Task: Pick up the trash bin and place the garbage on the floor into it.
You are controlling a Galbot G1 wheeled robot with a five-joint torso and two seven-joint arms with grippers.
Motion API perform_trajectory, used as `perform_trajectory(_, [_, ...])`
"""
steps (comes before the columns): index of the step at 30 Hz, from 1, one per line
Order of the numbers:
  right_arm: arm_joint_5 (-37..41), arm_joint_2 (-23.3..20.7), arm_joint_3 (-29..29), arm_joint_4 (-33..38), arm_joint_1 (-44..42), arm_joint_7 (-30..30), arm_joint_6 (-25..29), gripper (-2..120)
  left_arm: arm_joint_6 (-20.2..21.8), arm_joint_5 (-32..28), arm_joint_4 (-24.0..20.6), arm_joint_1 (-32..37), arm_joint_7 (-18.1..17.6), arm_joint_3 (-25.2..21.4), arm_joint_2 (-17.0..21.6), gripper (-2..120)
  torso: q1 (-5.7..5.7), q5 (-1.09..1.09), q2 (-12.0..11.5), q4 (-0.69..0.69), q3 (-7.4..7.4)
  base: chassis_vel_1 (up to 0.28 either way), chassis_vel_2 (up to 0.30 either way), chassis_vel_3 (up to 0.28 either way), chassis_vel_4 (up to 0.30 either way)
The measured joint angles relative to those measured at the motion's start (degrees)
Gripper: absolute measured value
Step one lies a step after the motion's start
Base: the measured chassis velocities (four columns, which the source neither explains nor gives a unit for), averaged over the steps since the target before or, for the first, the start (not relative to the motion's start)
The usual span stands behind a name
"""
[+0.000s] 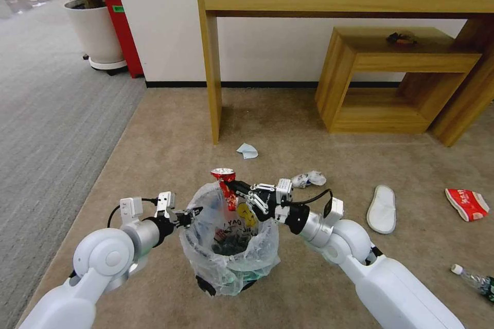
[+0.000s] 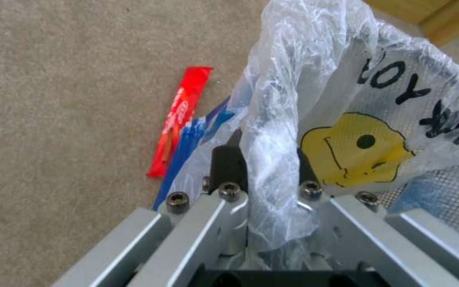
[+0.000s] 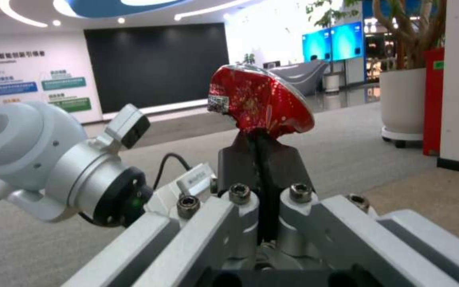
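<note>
The trash bin (image 1: pixel 229 252), dark and lined with a crinkly bag, sits low between my arms. My left gripper (image 1: pixel 193 214) is shut on the bag's rim; the left wrist view has the gripper (image 2: pixel 267 159) pinching the plastic beside the yellow figure (image 2: pixel 354 149). My right gripper (image 1: pixel 231 187) hovers over the bin's far rim, shut on a red wrapper (image 1: pixel 223 177), which bulges above the closed fingers (image 3: pixel 240 159) as a crumpled wrapper (image 3: pixel 259 101). On the beige floor (image 1: pixel 170 154) lie more garbage: crumpled paper (image 1: pixel 309 179), a white slipper (image 1: pixel 382 209), a red pack (image 1: pixel 466 203).
A bottle (image 1: pixel 476 280) lies at the right edge and a blue-white scrap (image 1: pixel 247 150) near the desk leg. A long red wrapper (image 2: pixel 179 119) lies on the carpet beside the bin. The wooden desk (image 1: pixel 216 61), a low shelf (image 1: pixel 396 82) and a potted plant (image 1: pixel 98 31) stand behind; grey carpet (image 1: pixel 51 128) runs left.
</note>
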Motion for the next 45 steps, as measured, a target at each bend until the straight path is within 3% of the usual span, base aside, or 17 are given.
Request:
perform_trajectory(6, [-0.18, -0.41, 0.44, 0.31, -0.46, -0.01, 0.06, 0, 0.0, 0.01, -0.54, 0.62, 0.06, -0.69, 0.26, 3, 0.0, 0.0, 0.0, 0.0, 0.0, 0.0, 0.0, 0.0, 0.0])
perform_trajectory(30, [-0.06, -0.77, 1.73, 0.96, -0.96, 0.25, -0.08, 89, 0.0, 0.08, -2.61, 2.54, -0.02, -1.81, 0.68, 3, 0.0, 0.0, 0.0, 0.0, 0.0, 0.0, 0.0, 0.0, 0.0])
perform_trajectory(34, [0.1, -1.12, 2.15, 1.39, -1.17, 0.32, -0.16, 99, 0.0, 0.08, -2.73, 2.61, -0.04, -1.76, 0.59, 3, 0.0, 0.0, 0.0, 0.0, 0.0, 0.0, 0.0, 0.0, 0.0])
perform_trajectory(45, [0.84, -1.44, 4.01, 2.58, -1.91, 1.04, -0.12, 100, 0.0, 0.23, -2.72, 3.13, -0.19, -2.4, 0.37, 3, 0.0, 0.0, 0.0, 0.0, 0.0, 0.0, 0.0, 0.0, 0.0])
